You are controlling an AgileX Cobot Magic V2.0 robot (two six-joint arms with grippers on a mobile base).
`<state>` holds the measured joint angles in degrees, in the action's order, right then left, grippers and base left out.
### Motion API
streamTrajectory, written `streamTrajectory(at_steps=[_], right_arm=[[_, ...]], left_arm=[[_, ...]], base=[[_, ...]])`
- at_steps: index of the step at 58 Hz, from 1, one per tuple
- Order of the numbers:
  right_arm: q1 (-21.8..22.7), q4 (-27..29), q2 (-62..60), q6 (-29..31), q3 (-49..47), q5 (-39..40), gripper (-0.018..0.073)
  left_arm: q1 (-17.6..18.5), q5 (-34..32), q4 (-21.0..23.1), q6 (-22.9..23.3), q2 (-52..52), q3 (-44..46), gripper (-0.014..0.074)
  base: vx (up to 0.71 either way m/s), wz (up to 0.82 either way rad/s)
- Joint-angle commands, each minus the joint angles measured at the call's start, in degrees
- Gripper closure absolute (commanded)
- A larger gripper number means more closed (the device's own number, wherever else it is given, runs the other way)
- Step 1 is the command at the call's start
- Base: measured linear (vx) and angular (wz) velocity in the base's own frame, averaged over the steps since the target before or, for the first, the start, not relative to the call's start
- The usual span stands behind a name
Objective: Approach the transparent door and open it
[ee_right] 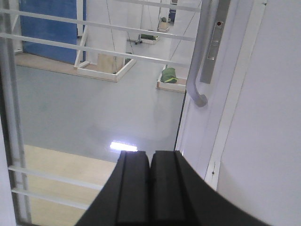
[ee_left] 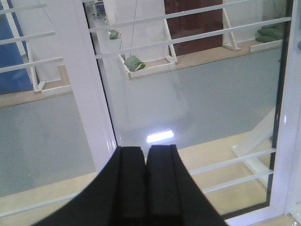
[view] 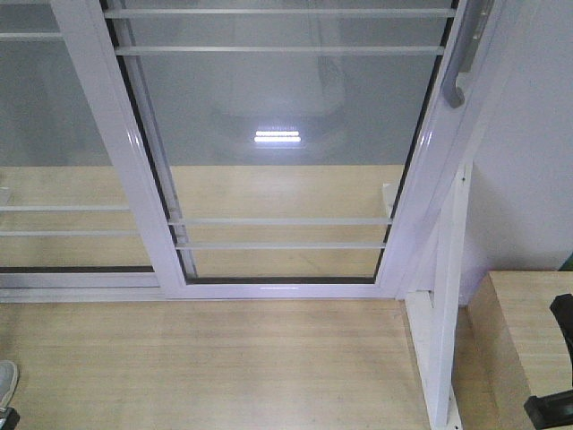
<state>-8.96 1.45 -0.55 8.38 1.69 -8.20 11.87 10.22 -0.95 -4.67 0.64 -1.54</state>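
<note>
The transparent door (view: 286, 188) fills the middle of the front view, a white-framed glass panel crossed by thin white bars. Its curved grey handle (view: 461, 63) is on the right edge, near the top. In the right wrist view the handle (ee_right: 197, 61) hangs above and to the right of my right gripper (ee_right: 150, 154), which is shut and empty, well short of the glass (ee_right: 94, 108). My left gripper (ee_left: 146, 149) is also shut on nothing and faces the door's glass (ee_left: 188, 94), just right of the door's white left stile (ee_left: 84, 84).
A similar glass panel without a handle (view: 54, 134) stands to the left. A white frame post (view: 443, 340) and a white wall (ee_right: 268, 117) lie to the right. A light wooden block (view: 524, 331) sits at the lower right and a shoe (view: 7, 381) at the lower left.
</note>
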Motion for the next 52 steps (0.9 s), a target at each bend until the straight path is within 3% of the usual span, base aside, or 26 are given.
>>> streamTrajectory(at_steps=[1, 22, 52], right_arm=[[0.2, -0.3, -0.8, -0.1, 0.8, 4.6, 0.0559], [0.2, -0.3, -0.8, -0.1, 0.8, 4.6, 0.0559], [0.1, -0.3, 0.9, -0.1, 0.8, 4.1, 0.0559]], left_arm=[[0.1, -4.5, 0.1, 0.1, 0.8, -1.3, 0.0602], [0.1, -4.5, 0.1, 0.1, 0.8, -1.3, 0.0602], [0.0, -3.7, 0.1, 0.1, 0.6, -1.3, 0.0602]], base=[[0.37, -0.01], [0.24, -0.01], [0.06, -0.01]])
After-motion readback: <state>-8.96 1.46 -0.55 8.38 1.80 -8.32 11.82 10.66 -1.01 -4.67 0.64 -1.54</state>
